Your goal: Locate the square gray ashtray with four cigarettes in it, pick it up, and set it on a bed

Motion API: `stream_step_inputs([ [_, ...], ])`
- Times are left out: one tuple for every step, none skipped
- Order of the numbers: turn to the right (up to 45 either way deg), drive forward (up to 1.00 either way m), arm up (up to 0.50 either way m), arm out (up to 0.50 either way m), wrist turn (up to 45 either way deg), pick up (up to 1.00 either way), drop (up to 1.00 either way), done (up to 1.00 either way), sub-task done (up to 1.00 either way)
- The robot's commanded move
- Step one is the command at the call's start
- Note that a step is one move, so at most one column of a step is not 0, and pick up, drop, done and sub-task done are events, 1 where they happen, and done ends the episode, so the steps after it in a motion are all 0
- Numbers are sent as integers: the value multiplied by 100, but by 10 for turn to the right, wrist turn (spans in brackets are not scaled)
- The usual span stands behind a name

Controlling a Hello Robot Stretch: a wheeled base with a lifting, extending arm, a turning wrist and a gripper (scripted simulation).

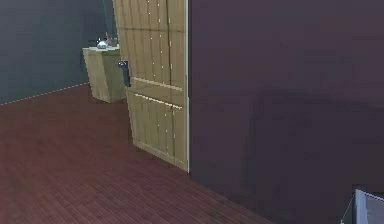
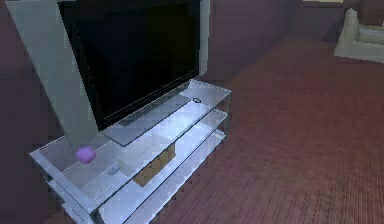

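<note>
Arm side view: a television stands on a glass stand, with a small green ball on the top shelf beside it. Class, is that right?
Not quite. The ball is pink, not green. The arm side view shows it on the top shelf of the glass stand, beside the television.

- A small grey-white blob [image 1: 103, 45] sits on top of a low light-wood counter [image 1: 103, 74] by the far wall. It is too small to tell whether it is the ashtray.
- A pale padded shape [image 2: 362, 38] rests low at the arm side view's top right corner. I can't tell whether it is a bed.
</note>
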Motion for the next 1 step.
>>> stream_step_inputs([
  [30, 0, 0, 0, 0, 0, 0, 0, 0],
])
